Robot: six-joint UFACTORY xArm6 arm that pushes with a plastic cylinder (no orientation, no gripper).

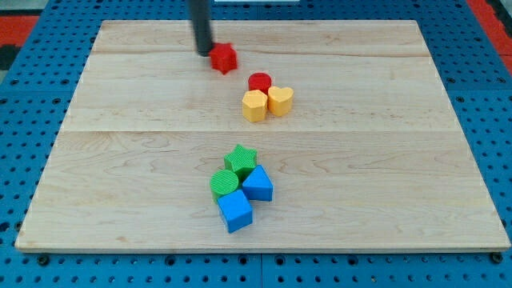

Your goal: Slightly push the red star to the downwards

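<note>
The red star lies near the view's top, left of centre, on the wooden board. My tip is just to the star's left, touching or nearly touching its edge. The dark rod rises from it out of the view's top.
A red cylinder sits below and right of the star, touching a yellow hexagon block and a yellow heart. Lower, near centre, a green star, green cylinder, blue triangle-like block and blue cube cluster together.
</note>
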